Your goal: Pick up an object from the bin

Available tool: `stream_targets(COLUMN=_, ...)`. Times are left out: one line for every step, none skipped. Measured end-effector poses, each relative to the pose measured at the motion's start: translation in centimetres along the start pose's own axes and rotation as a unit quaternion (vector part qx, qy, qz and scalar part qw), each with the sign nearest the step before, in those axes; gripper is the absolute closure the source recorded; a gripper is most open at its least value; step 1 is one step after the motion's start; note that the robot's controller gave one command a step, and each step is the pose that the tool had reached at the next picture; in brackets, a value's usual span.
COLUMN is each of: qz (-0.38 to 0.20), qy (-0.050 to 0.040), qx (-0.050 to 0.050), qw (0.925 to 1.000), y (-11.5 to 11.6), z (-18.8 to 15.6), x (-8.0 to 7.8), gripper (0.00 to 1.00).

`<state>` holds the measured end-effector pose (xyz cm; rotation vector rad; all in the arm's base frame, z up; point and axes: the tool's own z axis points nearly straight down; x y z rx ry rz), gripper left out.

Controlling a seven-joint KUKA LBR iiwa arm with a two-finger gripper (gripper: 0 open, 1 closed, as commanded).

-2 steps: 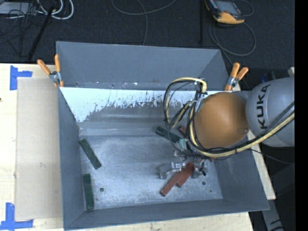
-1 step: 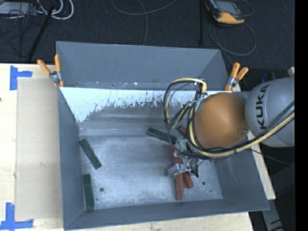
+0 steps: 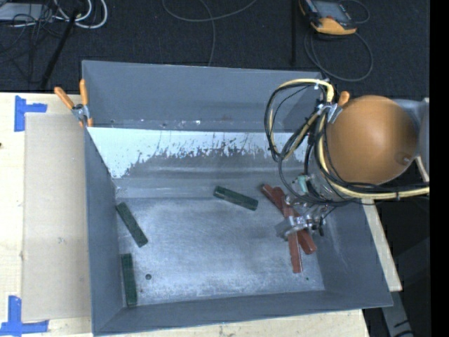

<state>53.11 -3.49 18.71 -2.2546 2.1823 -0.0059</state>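
My pincer [image 3: 303,225] sits low in the bin [image 3: 210,258], right over a small cluster of red-brown bars [image 3: 296,258]. I judge it is placed there because those bars lie crossed and bunched, offering an edge to catch. Whether it is released or clenched I cannot tell from here. The bars are slim, flat, dull red sticks, one poking out just below the pincer. Dark green bars [image 3: 236,198] of like shape lie left of the pincer — scattered singly.
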Motion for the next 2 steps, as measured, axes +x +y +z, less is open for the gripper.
stream_targets(qz=0.06, qy=-0.0008, qx=-0.003, qw=0.9982, y=3.1, z=-4.4, x=-0.1, gripper=1.0)
stream_targets(qz=-0.019, qy=-0.0012, qx=-0.003, qw=0.9998, y=3.8, z=-7.8, x=-0.5, gripper=1.0)
